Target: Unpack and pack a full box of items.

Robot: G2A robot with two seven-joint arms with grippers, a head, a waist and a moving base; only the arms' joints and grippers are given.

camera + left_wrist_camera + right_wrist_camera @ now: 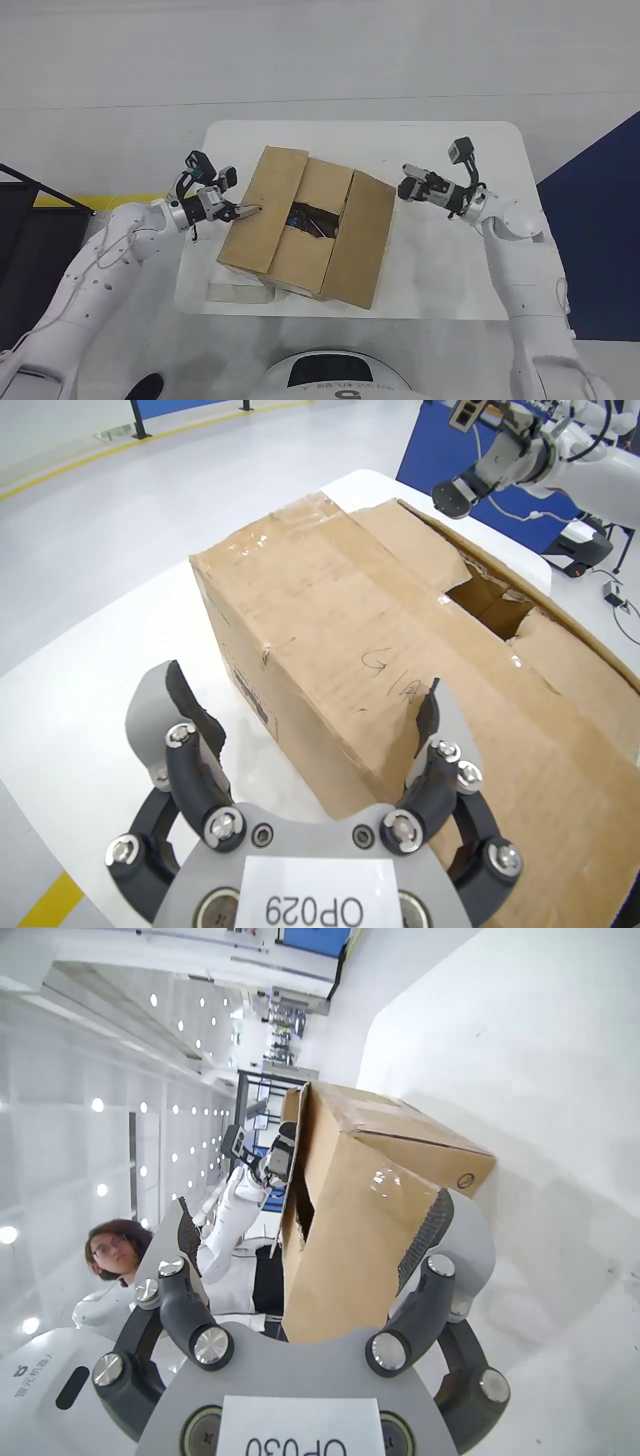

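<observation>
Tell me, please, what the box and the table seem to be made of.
The box looks like brown cardboard, matte, with ragged torn edges; glossy clear tape lies on one flap. The table is white and smooth with a faint sheen, perhaps laminate or plastic; I cannot tell which.

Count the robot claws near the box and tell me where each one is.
2. The left claw is open at the box's left edge; the right claw is open just off its right edge.
</observation>
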